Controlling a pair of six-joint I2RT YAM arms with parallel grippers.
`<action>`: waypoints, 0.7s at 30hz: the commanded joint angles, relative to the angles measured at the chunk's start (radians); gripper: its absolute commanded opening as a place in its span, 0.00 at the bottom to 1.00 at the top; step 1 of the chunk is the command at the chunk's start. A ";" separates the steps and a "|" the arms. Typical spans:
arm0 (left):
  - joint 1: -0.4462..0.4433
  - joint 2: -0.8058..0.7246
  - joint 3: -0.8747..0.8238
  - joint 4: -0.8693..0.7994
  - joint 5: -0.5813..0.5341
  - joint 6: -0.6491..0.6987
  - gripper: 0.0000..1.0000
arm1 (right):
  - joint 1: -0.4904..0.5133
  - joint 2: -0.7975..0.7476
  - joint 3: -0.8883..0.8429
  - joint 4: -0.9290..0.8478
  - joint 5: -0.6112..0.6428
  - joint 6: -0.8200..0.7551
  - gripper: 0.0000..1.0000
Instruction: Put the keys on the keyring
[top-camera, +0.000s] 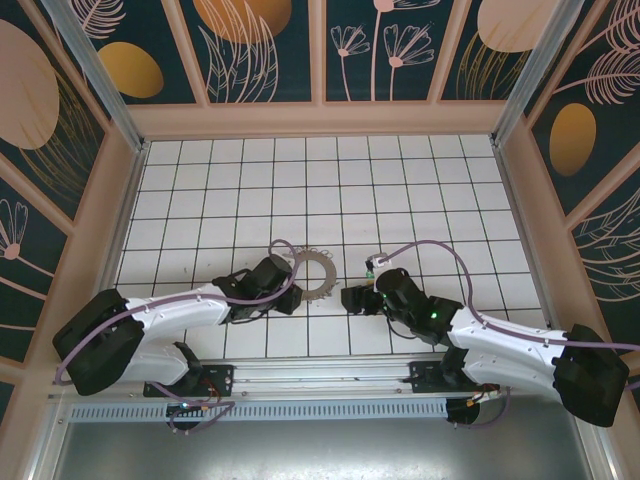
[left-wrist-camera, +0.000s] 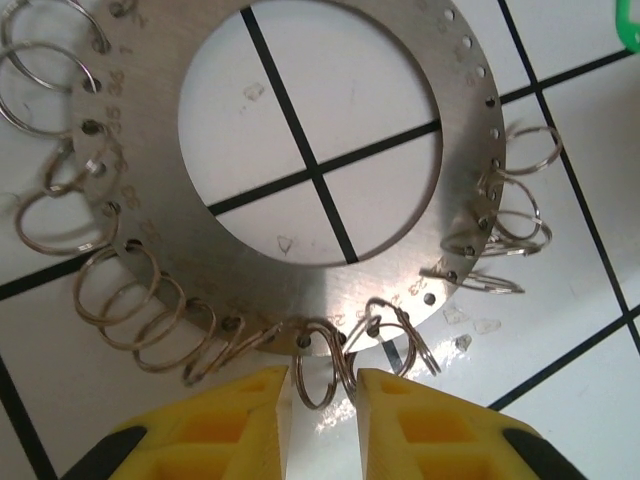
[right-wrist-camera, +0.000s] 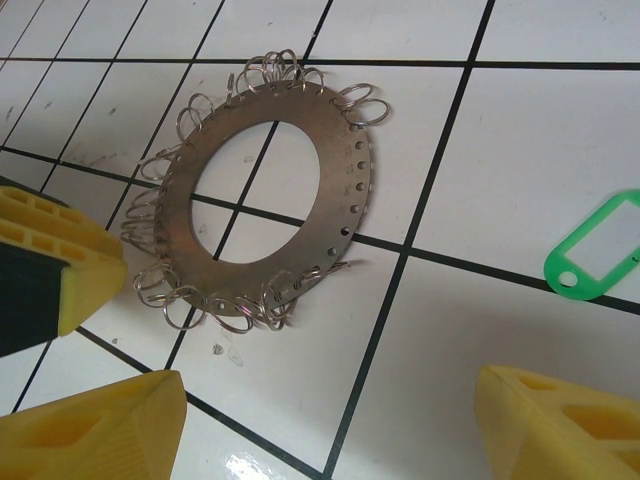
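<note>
The left fingers are set at the rim of the keyring, a flat holed metal ring laid on the white tiled tabletop. They are drawn narrow around one small wire ring; whether it is pinched cannot be told. The green tag is seen right of the keyring, apart from it. The right fingers are spread wide, with nothing held.

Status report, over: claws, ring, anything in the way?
Left claw straddles one small loop on the metal ring, grip unclear. Right claw open, empty. Green tag lies apart on tiles, nothing blocking.
</note>
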 joint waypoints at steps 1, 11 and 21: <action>-0.005 0.017 -0.016 -0.010 0.003 0.023 0.24 | -0.010 -0.018 -0.012 0.039 0.021 0.014 0.77; -0.007 0.080 0.002 0.014 -0.022 0.042 0.20 | -0.012 -0.038 -0.022 0.032 0.024 0.017 0.77; -0.008 0.061 0.018 0.011 -0.029 0.056 0.31 | -0.021 -0.053 -0.026 0.027 0.024 0.011 0.78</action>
